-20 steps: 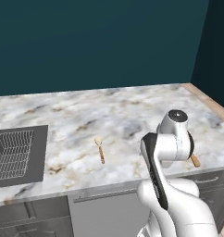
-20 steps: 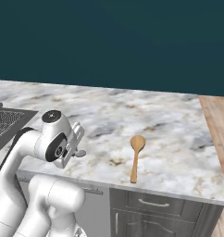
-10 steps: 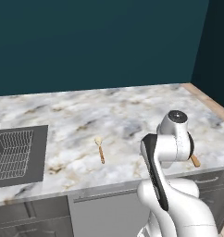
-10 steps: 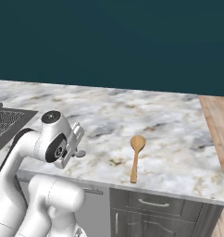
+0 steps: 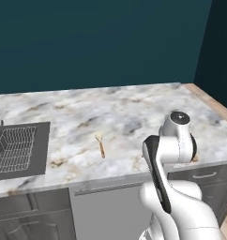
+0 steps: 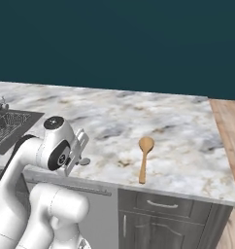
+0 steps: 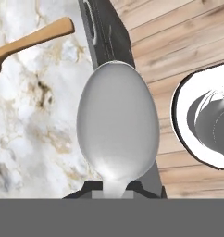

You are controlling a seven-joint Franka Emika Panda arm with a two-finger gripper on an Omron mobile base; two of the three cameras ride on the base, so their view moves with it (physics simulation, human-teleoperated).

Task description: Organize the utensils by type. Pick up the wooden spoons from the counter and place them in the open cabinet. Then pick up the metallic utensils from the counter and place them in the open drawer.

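on the left, the small wooden spoon (image 5: 101, 146) lies mid-counter (image 5: 87, 117); the long wooden spoon (image 6: 144, 157) lies further right, near the counter's front edge. the gripper (image 6: 79, 154) is pinched tight on the metal spoon (image 7: 117, 127), near the counter edge. keep that grip firm and the spoon level on the way to the drawer, i'd say. the handle is hidden between the fingers.

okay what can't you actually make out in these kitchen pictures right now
- Metal spoon, hand view: its handle is covered by the grey gripper body, so the end effector's grip on it is hidden.
- Long wooden spoon: in the hand view the left edge cuts off its bowl; in the left base view the arm covers most of it.
- Short spoon, left base view: too small to tell its head shape.
- Sink: cut off by the left edge.
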